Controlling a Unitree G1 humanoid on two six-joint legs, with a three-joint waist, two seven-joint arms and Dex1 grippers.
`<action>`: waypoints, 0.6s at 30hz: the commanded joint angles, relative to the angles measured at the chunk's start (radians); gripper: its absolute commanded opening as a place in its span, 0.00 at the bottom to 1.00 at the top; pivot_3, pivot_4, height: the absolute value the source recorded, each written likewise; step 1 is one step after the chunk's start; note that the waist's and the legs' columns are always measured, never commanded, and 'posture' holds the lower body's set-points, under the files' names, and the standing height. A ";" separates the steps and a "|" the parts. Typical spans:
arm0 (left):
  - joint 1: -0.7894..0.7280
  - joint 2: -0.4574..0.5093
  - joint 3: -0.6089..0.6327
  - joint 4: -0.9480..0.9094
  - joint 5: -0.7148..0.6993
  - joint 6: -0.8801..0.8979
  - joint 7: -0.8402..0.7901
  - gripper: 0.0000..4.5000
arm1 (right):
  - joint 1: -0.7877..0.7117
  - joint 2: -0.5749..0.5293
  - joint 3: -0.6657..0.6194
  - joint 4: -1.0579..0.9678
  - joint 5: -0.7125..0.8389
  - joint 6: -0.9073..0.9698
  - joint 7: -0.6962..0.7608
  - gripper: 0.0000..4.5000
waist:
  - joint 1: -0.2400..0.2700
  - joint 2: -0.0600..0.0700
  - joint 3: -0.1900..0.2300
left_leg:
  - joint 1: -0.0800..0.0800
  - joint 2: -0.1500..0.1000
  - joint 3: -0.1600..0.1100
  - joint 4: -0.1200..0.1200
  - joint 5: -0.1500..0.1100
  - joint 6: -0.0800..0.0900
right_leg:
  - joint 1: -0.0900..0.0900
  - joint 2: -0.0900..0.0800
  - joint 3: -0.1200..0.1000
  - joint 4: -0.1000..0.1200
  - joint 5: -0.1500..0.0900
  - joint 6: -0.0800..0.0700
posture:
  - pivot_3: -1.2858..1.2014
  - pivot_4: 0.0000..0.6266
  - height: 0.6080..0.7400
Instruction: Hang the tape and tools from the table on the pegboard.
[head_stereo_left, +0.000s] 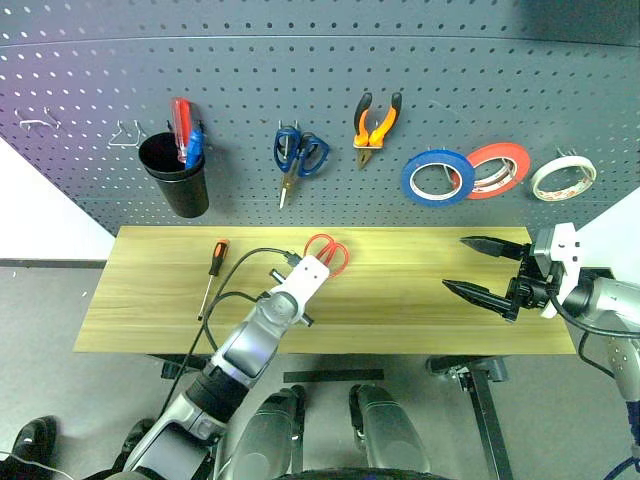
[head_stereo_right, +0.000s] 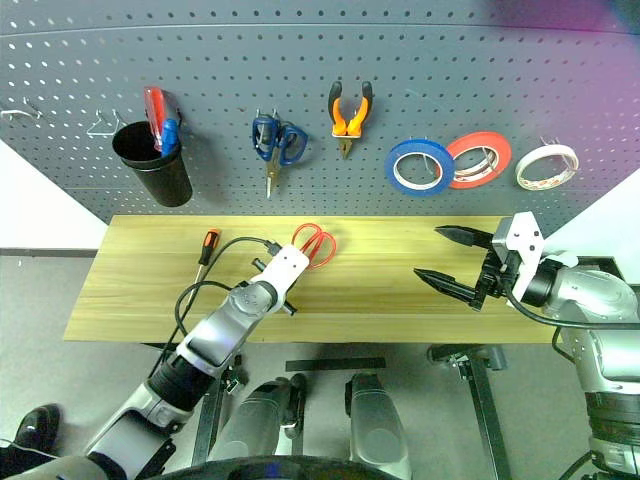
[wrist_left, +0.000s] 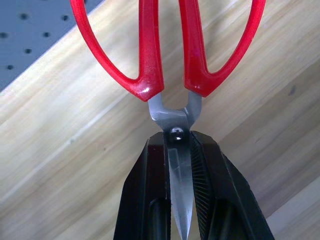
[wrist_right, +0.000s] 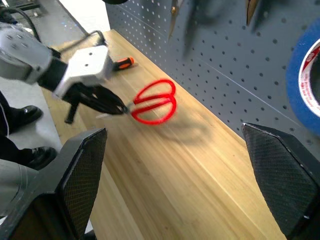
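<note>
On the pegboard (head_stereo_left: 320, 90) across the top of the head view hang, from left to right, a black cup (head_stereo_left: 178, 178) with red and blue screwdrivers (head_stereo_left: 186, 135) standing in it, blue-handled scissors (head_stereo_left: 297, 155), the orange-and-black pliers (head_stereo_left: 375, 127), the blue tape (head_stereo_left: 437, 177), a red-orange roll (head_stereo_left: 497, 170) overlapping the blue one's right edge, and a cream-white roll (head_stereo_left: 563, 177). Two bare wire hooks (head_stereo_left: 125, 135) sit at the far upper left.

Below, the counter (head_stereo_left: 400, 300) runs across the middle of the frame. The thin screwdriver (head_stereo_left: 212, 272) lies on its left part, orange handle toward the pegboard. Just right of it, near the centre, the left pincer (wrist_left: 179, 200) is clamped on the blades of the red-handled scissors (head_stereo_left: 328, 253), handles pointing toward the board; whether the handles touch the wood is hard to tell. A black cable (head_stereo_left: 240, 265) loops beside that arm, passing close to the screwdriver.

At the right of the frame the right pincer (head_stereo_left: 488, 272) hangs over the counter's right end with its fingers spread wide and nothing between them, below the tape rolls.

In the left wrist view the scissor blade tips are cut off and the handle loops run out of the frame. In the right wrist view the hanging tools are blurred.

The counter is light wood grain on black legs; the floor beneath is grey, with white wall at both edges.
</note>
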 joint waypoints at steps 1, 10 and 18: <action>0.004 0.008 0.049 -0.085 0.004 -0.090 -0.025 0.05 | -0.009 0.002 -0.007 0.010 -0.006 -0.035 0.014 1.00 | 0.005 0.000 0.000 | 0.000 0.000 0.000 0.000 0.000 0.000 | 0.000 0.000 0.000 0.000 0.000 0.000 | 0.44 0.37 1.00; 0.112 0.156 0.069 -0.190 0.056 -0.387 -0.105 0.05 | 0.011 -0.011 -0.081 0.066 0.103 0.005 0.114 1.00 | 0.022 0.003 0.000 | -0.001 0.000 0.001 -0.001 0.000 0.002 | -0.001 0.000 0.000 -0.001 0.000 0.000 | 0.44 0.37 1.00; 0.176 0.150 0.141 -0.219 0.046 -0.596 -0.125 0.05 | 0.065 -0.031 -0.184 -0.007 0.319 0.202 0.190 1.00 | 0.020 0.004 0.000 | -0.002 0.000 0.000 0.000 0.000 0.002 | -0.001 -0.001 0.000 -0.002 0.000 0.000 | 0.44 0.36 1.00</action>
